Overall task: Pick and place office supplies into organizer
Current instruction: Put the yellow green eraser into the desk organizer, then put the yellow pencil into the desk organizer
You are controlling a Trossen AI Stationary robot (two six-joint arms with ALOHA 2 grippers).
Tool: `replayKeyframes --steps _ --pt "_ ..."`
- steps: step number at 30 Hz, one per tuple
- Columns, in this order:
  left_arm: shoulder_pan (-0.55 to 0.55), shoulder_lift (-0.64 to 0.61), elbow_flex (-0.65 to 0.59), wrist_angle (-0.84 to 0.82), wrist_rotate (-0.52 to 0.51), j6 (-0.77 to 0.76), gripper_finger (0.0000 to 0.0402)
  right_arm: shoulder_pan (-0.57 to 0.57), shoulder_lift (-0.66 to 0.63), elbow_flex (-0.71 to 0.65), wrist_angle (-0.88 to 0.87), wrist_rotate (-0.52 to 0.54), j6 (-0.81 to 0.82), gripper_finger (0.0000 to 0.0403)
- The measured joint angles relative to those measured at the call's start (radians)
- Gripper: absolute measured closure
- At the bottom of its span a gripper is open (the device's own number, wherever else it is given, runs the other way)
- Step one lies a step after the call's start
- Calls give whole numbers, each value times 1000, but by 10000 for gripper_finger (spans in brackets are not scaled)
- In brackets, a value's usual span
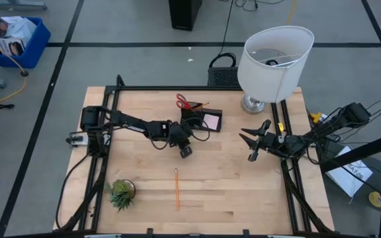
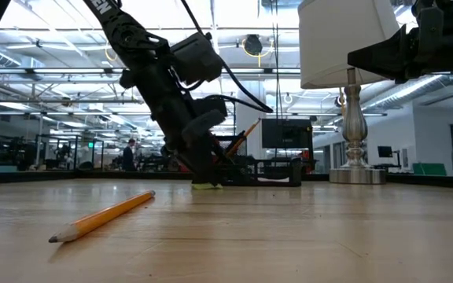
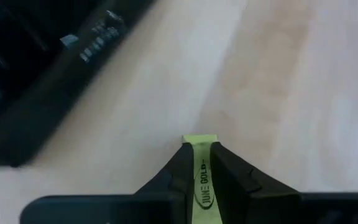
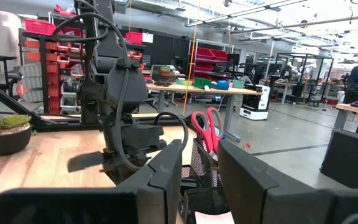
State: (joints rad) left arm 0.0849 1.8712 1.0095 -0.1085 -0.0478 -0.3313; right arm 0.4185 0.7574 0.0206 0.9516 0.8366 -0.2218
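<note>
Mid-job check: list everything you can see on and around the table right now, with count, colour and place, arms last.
organizer: one, black, back middle of the table
scissors: one pair, red handles, standing in the organizer
sticky-note pad: one, pink, in the organizer's right part
pencils: two, orange, one lying loose on the front middle of the table, one standing in the organizer
yellow item: one, flat, with dark lettering, pinched between the left fingers at the table surface
potted plant: one, green, front left of the table
lamp: one, white shade on a silver base, back right
left gripper: shut on the yellow item, just in front of the organizer
right gripper: waiting over the table's right side, fingers apart, holding nothing
</note>
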Motion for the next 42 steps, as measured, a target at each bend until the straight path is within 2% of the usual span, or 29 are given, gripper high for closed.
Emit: replayKeyframes --steps 5,14,18,23,30,33,37,42 --pt "-20 -38 -1 -17 10 -15 353 0 0 0 0 0 0 303" --pt "-64 -90 0 -46 -37 -34 351 0 0 0 0 0 0 303" --pt "-89 -90 0 -93 17 -46 344 0 0 0 -1 0 0 303" --pt "-111 -90 0 -170 -1 -50 297 0 0 0 0 0 0 303" --pt "-101 -73 2 -152 -28 33 199 0 0 0 0 0 0 303" --pt "-78 -47 2 -149 -4 20 166 0 0 0 -1 0 0 303" --pt "-59 -17 3 -138 13 17 144 0 0 0 -4 0 0 303" --pt "-59 -12 5 -137 1 55 143 0 0 0 -7 0 0 303"
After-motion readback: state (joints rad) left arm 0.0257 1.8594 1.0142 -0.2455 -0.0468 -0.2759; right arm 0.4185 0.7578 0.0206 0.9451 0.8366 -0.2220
